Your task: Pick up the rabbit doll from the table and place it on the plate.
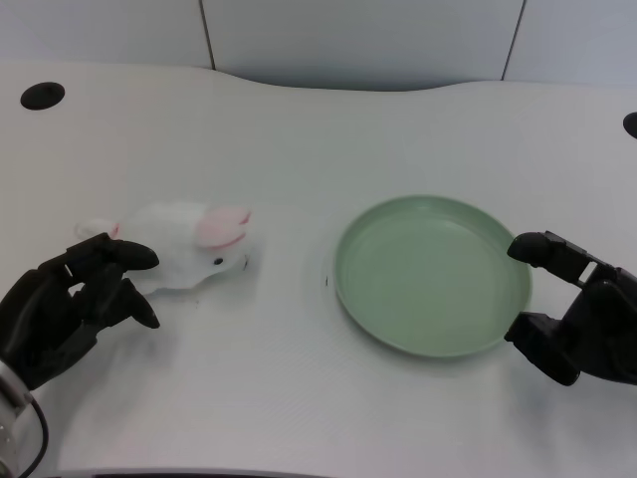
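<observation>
Left hand (75,304), lower left and nearest the camera: black fingers parted and loosely curved, holding nothing, fingertips just beside the rear of the rabbit doll (189,246); contact cannot be told. Right hand (577,319), lower right: beside the near right rim of the plate (378,329). Rabbit doll: white with pink ears, lying on its side on the white table (299,129), head towards the plate, left of it and apart. Plate: pale green, round, shallow, right of centre. Far table edge: two dark round holes, one (42,96) at far left, one (630,124) at far right.
</observation>
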Controlling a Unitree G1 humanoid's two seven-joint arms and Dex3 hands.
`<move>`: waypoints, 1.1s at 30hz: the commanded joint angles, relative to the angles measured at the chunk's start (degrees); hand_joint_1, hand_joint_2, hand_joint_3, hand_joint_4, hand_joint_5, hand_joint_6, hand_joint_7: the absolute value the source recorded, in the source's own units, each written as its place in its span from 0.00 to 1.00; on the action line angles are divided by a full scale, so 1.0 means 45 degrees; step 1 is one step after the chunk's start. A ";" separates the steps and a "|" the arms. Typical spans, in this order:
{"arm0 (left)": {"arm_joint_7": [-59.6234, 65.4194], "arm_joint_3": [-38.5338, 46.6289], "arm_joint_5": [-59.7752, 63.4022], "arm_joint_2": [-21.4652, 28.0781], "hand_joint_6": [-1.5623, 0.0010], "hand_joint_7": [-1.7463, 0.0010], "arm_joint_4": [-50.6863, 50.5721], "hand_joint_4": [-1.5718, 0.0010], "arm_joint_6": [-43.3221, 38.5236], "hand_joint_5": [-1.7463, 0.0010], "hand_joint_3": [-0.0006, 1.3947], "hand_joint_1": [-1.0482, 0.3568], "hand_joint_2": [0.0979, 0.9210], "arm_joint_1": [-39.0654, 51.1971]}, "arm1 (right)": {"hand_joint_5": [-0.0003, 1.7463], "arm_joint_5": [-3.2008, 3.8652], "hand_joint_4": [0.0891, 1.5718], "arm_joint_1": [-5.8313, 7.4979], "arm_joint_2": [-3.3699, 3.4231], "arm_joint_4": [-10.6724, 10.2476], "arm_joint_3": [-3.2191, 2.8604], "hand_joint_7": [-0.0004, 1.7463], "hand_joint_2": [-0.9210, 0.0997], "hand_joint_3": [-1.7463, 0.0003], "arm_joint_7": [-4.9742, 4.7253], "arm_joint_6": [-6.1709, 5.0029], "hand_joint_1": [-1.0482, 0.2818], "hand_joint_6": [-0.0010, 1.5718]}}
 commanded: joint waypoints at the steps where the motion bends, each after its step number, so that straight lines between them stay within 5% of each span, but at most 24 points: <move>1: 0.0076 -0.0005 0.0109 0.0237 0.60 0.41 0.0018 0.70 -0.0067 0.00 0.25 0.22 1.00 0.0000 | 0.98 -0.0052 0.52 0.0018 -0.0226 0.0000 -0.0013 0.65 0.00 0.93 -0.0046 -0.0016 0.27 0.52; 20: 0.0093 0.0011 0.0092 0.0228 0.59 0.41 0.0032 0.69 -0.0020 0.00 0.25 0.23 1.00 -0.0011 | 0.98 -0.0011 0.52 -0.0003 -0.0227 0.0003 0.0023 0.63 0.00 0.92 0.0030 0.0074 0.28 0.52; 29: 0.0123 0.0144 -0.0090 0.0089 0.60 0.41 -0.0004 0.68 0.0121 0.00 0.23 0.21 1.00 -0.0031 | 1.00 0.0021 0.53 0.0020 -0.0252 -0.0024 -0.0014 0.66 0.00 0.94 -0.0130 0.0128 0.27 0.52; 33: 0.0352 0.0381 -0.0432 -0.0372 0.61 0.42 -0.0445 0.69 -0.0200 0.01 0.26 0.22 1.00 0.0134 | 0.97 0.0035 0.53 -0.0014 -0.0264 0.0029 -0.0007 0.62 0.00 0.94 0.0074 0.0266 0.28 0.52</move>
